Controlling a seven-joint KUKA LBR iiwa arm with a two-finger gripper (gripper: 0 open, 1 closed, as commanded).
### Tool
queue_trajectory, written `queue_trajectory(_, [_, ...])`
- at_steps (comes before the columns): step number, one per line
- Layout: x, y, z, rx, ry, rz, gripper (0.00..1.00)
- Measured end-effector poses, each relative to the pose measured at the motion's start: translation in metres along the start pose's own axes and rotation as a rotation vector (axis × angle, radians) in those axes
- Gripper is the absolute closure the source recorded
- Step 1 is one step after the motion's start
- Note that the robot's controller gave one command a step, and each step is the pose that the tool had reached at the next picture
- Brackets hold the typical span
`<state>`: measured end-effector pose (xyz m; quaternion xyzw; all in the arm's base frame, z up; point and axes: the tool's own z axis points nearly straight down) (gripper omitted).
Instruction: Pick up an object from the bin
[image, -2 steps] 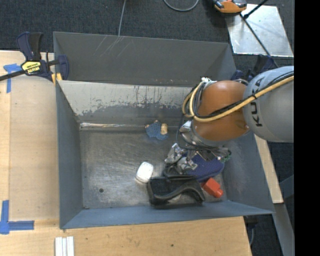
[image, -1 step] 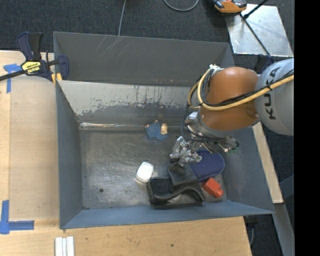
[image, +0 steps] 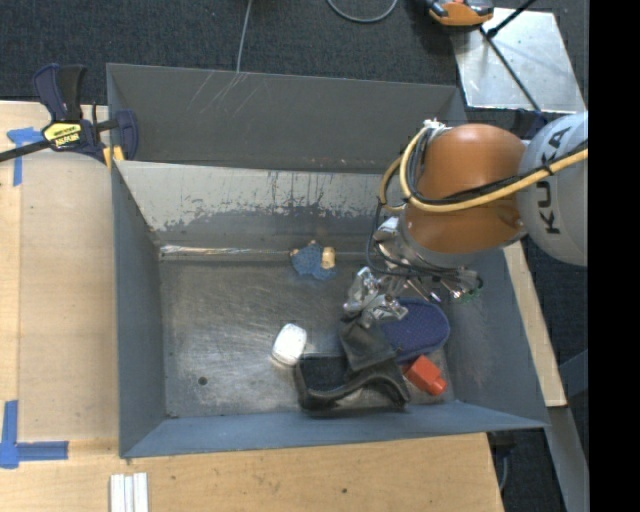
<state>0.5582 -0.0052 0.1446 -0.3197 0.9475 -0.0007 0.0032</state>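
A KUKA arm (image: 560, 190) reaches into a grey metal bin (image: 135, 300) from the right, its wrist wrapped in a rounded orange cover (image: 465, 190) looped with yellow cable (image: 408, 170). Below the cover, the metal gripper (image: 372, 298) hangs low over the right half of the bin floor. It sits at the left edge of a dark blue oval object (image: 425, 325) and just above the upper end of a black curved piece (image: 345, 385). Whether the gripper is open or closed cannot be told from this angle, and nothing can be seen in its grasp.

The dark blue oval object lies flat toward the bin's near right corner, partly tucked under the wrist. The black curved piece rests against its lower left side and stretches along the near wall. A small red-orange block (image: 429, 377) sits in the same corner, touching the right end of the black piece and just below the blue oval. These three form a loose cluster.

Left of that cluster, a small white object (image: 289, 344) lies by itself near the middle of the floor, just beside the black piece's left end. Farther back, close to the foot of the far wall, a small blue and yellow item (image: 313, 260) rests apart from the others, to the left of the gripper.
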Motion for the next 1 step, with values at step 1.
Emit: queue_trajectory(1, [-0.0012, -0.0009, -0.0116, 0.000, 0.000, 0.004, 1.00])
